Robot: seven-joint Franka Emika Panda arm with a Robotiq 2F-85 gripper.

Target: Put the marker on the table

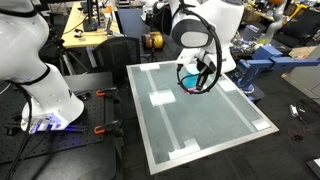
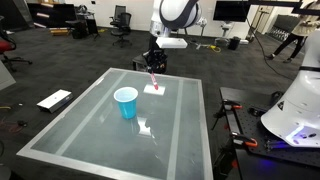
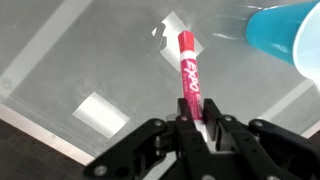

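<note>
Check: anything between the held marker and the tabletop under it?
Nothing visible. The gripper holds the marker over bare table. In the wrist view the blue cup stands off to one side, clear of the marker.

Cup: the light-blue cup [image 2: 126,102] stands mid-table, the sole obstacle on the top.
Table: the table [image 2: 90,140] lies bare across the lower frame and right of the cup.
Marker: the marker [image 3: 188,75], clamped in the gripper [image 3: 198,122], points over bare top, with the cup near at upper right.
</note>
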